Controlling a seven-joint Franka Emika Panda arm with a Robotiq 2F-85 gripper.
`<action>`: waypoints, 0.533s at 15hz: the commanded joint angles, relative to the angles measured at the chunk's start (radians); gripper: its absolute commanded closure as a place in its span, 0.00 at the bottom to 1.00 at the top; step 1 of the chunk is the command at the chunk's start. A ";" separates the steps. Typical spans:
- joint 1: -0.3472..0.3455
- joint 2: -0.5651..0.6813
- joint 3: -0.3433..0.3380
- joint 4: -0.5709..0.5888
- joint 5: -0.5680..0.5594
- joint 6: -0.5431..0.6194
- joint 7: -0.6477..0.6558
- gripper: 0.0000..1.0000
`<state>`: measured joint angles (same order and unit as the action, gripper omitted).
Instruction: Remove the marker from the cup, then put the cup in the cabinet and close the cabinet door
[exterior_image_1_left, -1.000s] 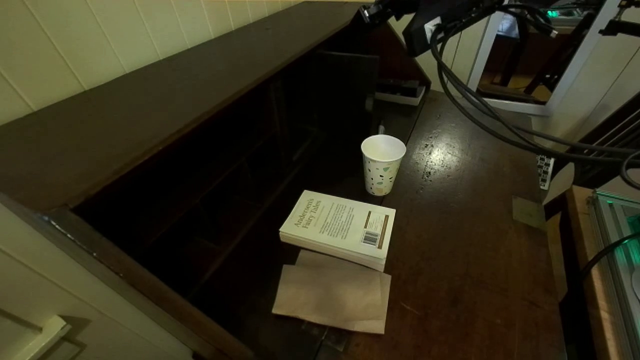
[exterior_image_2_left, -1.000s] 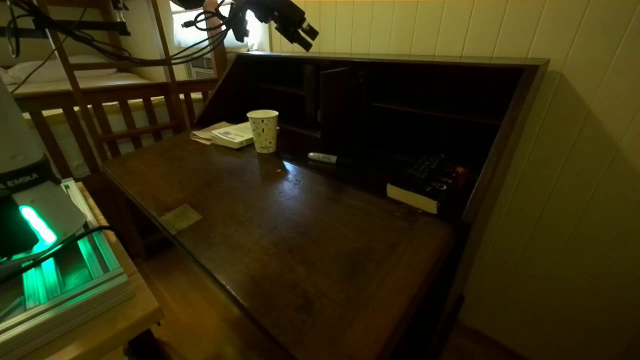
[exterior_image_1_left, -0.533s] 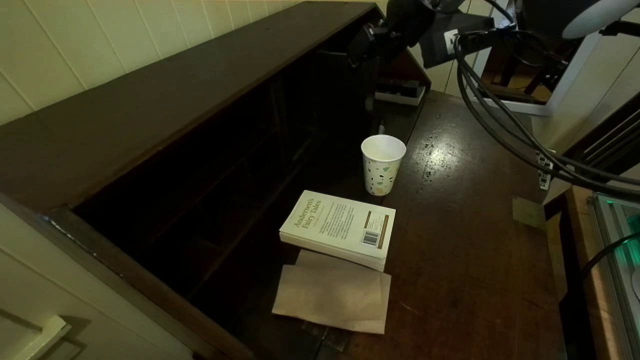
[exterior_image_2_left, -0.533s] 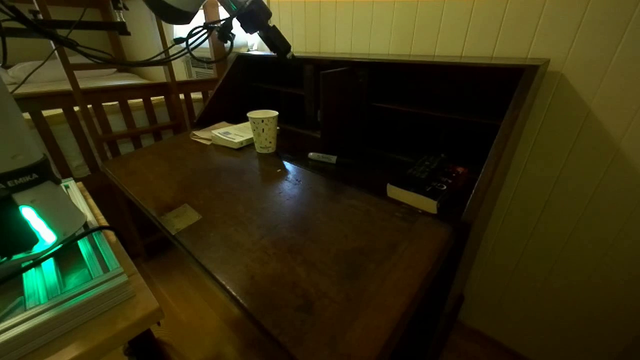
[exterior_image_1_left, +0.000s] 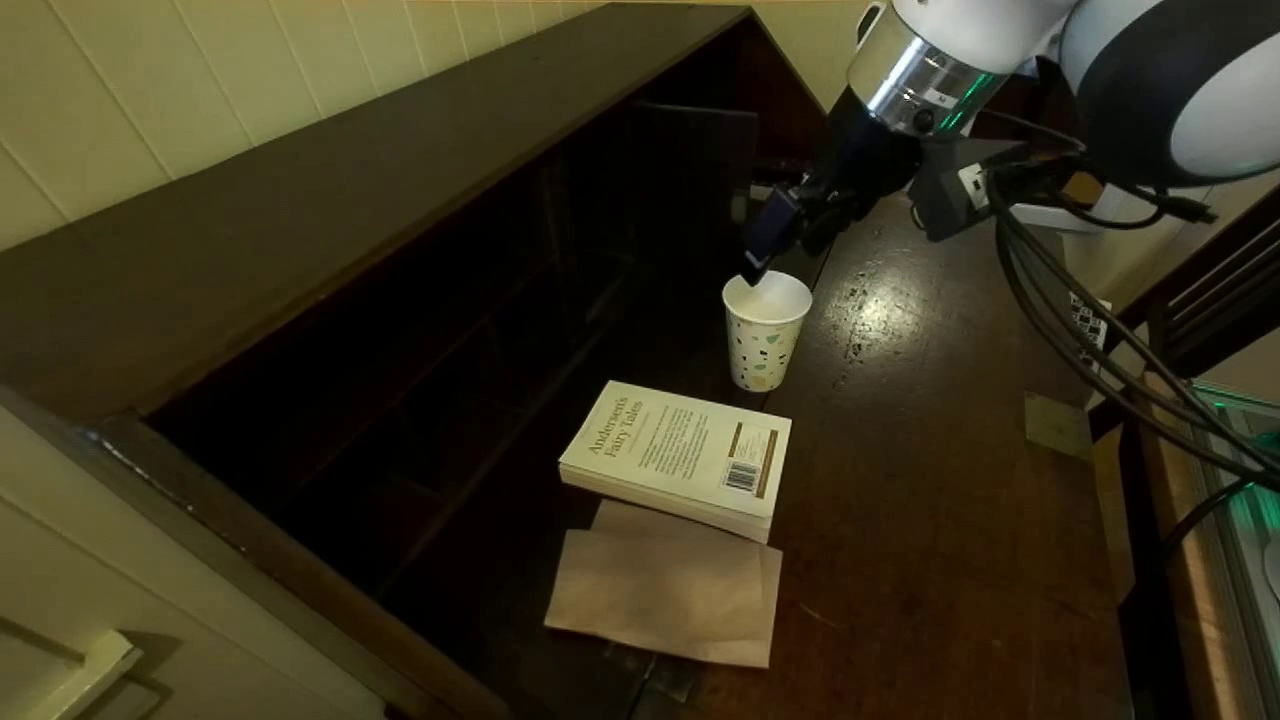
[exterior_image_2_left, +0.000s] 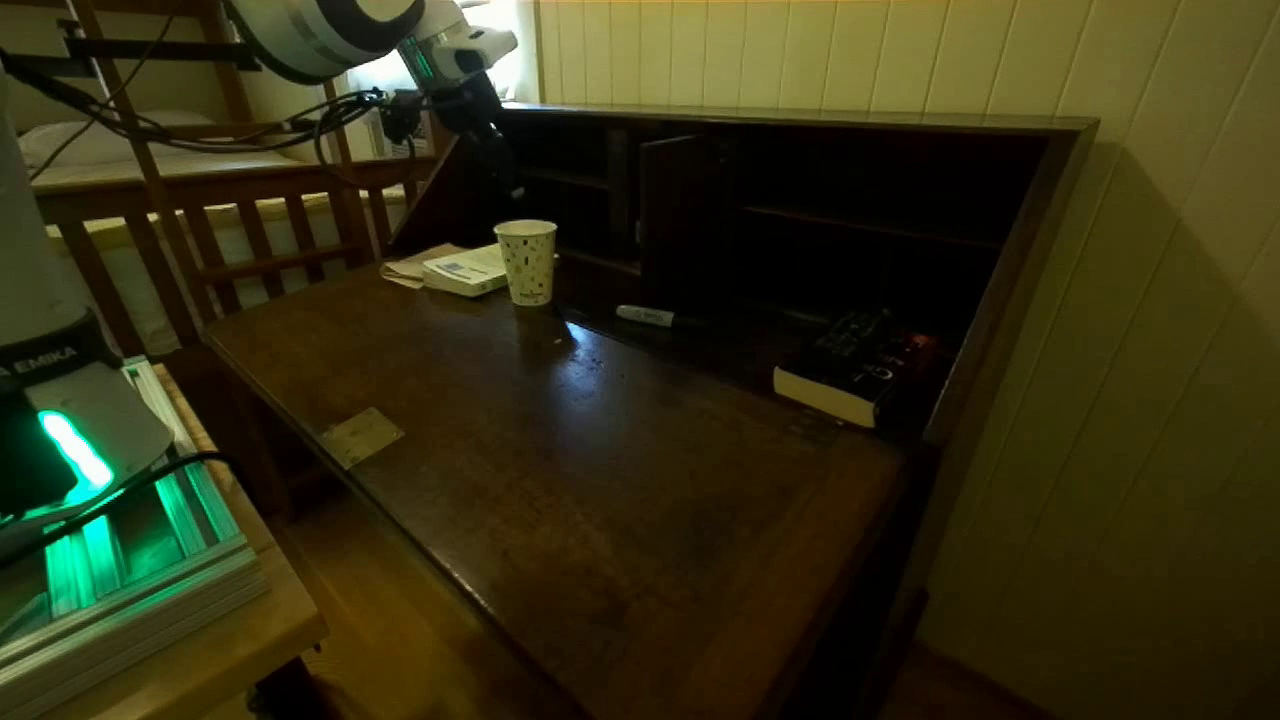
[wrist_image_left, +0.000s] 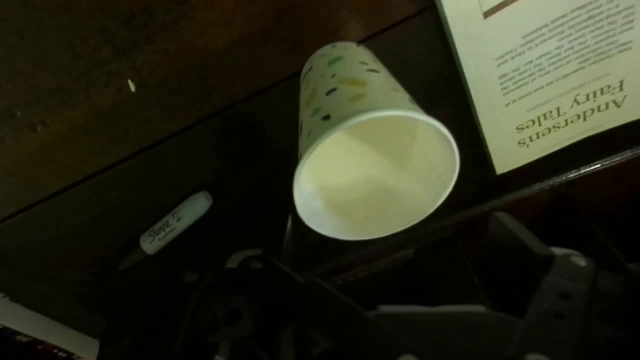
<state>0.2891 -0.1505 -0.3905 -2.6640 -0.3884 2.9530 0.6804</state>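
Note:
The white speckled cup (exterior_image_1_left: 765, 345) stands upright on the desk in both exterior views (exterior_image_2_left: 527, 265). In the wrist view the cup (wrist_image_left: 345, 95) looks empty inside. The marker (exterior_image_2_left: 645, 316) lies on the desk beside the cup, and shows with a grey barrel and dark cap end in the wrist view (wrist_image_left: 175, 225). My gripper (exterior_image_1_left: 755, 265) is above and behind the cup, also in an exterior view (exterior_image_2_left: 515, 190). In the wrist view its fingers (wrist_image_left: 397, 245) are spread apart and hold nothing. The dark brown cabinet (exterior_image_1_left: 400, 150) has its small door (exterior_image_2_left: 672, 215) standing open.
A white book (exterior_image_1_left: 680, 455) lies near the cup, with brown paper (exterior_image_1_left: 665, 600) beside it. A thick dark book (exterior_image_2_left: 850, 370) lies at the cabinet's far end. The cabinet's shelf compartments are very dark. Cables (exterior_image_1_left: 1080, 370) hang from the arm.
The arm has come down from above the cabinet top towards the cup, and the gripper has tilted to point more downward. The cup, marker, books and door have not moved.

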 joint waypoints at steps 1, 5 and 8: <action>-0.130 -0.077 0.138 0.020 0.220 -0.111 -0.209 0.00; -0.255 -0.057 0.260 0.039 0.289 -0.100 -0.270 0.00; -0.272 -0.066 0.269 0.048 0.292 -0.111 -0.281 0.00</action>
<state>0.0961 -0.2197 -0.2061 -2.6156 -0.1511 2.8395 0.4414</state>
